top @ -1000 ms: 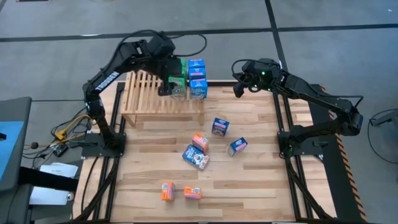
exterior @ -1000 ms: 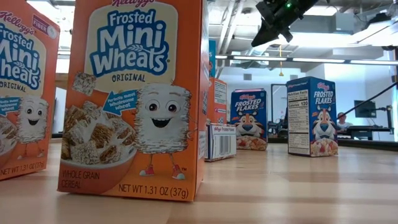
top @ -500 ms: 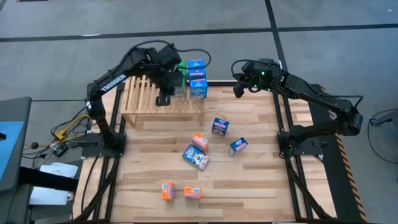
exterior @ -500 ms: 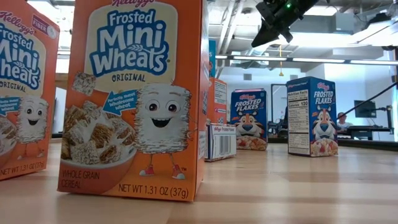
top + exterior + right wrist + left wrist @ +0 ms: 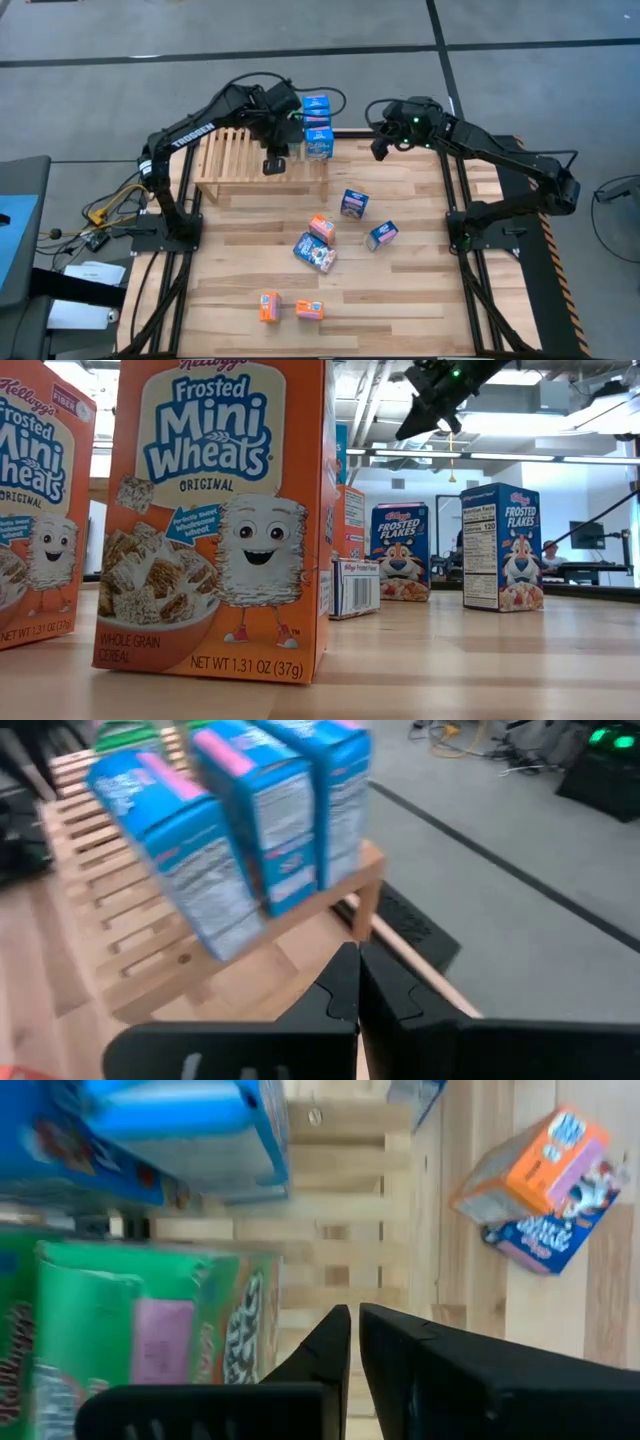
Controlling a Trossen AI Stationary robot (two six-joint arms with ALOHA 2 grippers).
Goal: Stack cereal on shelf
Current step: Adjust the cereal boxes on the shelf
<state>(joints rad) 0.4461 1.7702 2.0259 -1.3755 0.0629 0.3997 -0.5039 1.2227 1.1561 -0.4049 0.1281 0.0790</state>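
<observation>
The shelf (image 5: 235,160) is a low slatted wooden rack at the table's far left. Three blue cereal boxes (image 5: 317,105) (image 5: 319,143) and a green one (image 5: 150,1340) stand on its right end. My left gripper (image 5: 275,163) hangs shut over the slats (image 5: 330,1260), just near of the green box and with nothing in it. My right gripper (image 5: 380,147) is shut and empty in the air to the right of the shelf, pointing toward the blue boxes (image 5: 290,810); it also shows high up in the low view (image 5: 420,415).
Loose cereal boxes lie on the plank table: blue ones (image 5: 353,203) (image 5: 382,235) (image 5: 315,253) and orange ones (image 5: 321,227) (image 5: 268,305) (image 5: 310,309). The two near orange boxes fill the low view's left (image 5: 215,520). The shelf's left slats (image 5: 220,150) are bare.
My left gripper has drawn back from the green box toward the table's near edge, has sunk a little over the slats, and has shut on nothing. The green box has stayed standing on the shelf.
</observation>
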